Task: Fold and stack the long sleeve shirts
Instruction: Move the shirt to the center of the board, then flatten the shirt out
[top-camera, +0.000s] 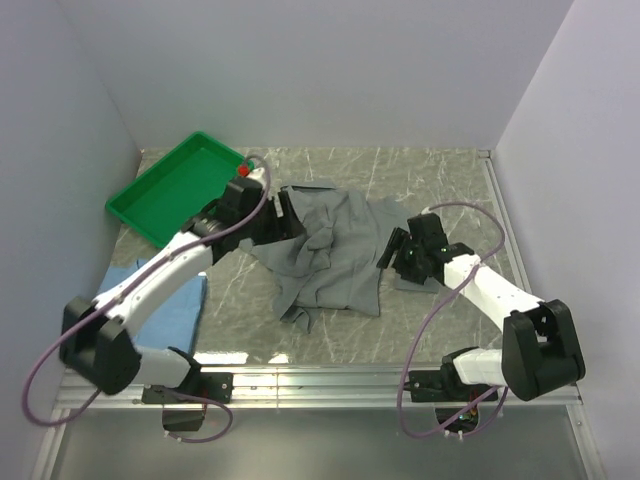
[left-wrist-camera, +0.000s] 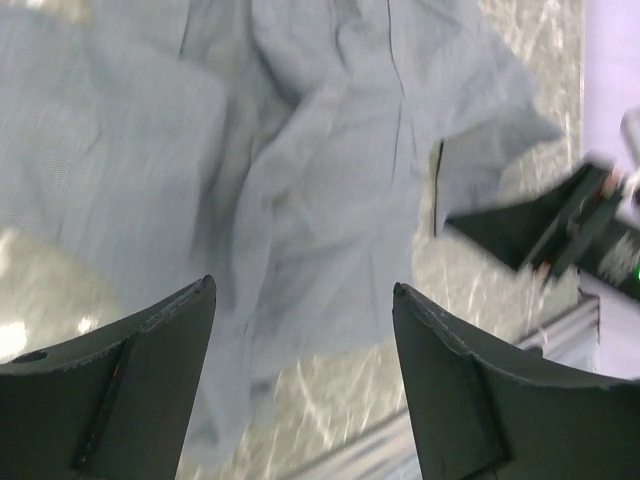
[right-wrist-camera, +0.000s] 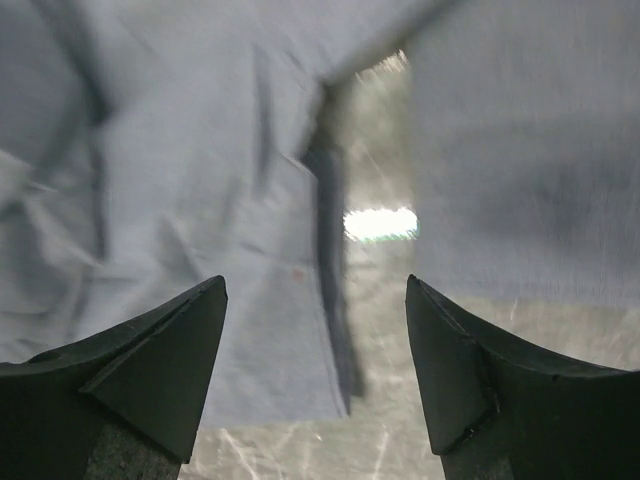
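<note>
Blue shirt (top-camera: 182, 315) half hidden under the left arm (top-camera: 160, 275) (collar and buttons out of sight)

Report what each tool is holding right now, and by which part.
Nothing is held. The left tool and the right tool both stand open above the grey shirt, with no cloth between their fingers.

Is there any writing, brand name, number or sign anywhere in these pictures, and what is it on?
None can be read.
The grey shirt, the light blue shirt and the green tray show no print or label.
The left arm and right arm carry no legible marking.
Both wrist views are blurred, so a small tag could go unseen.
</note>
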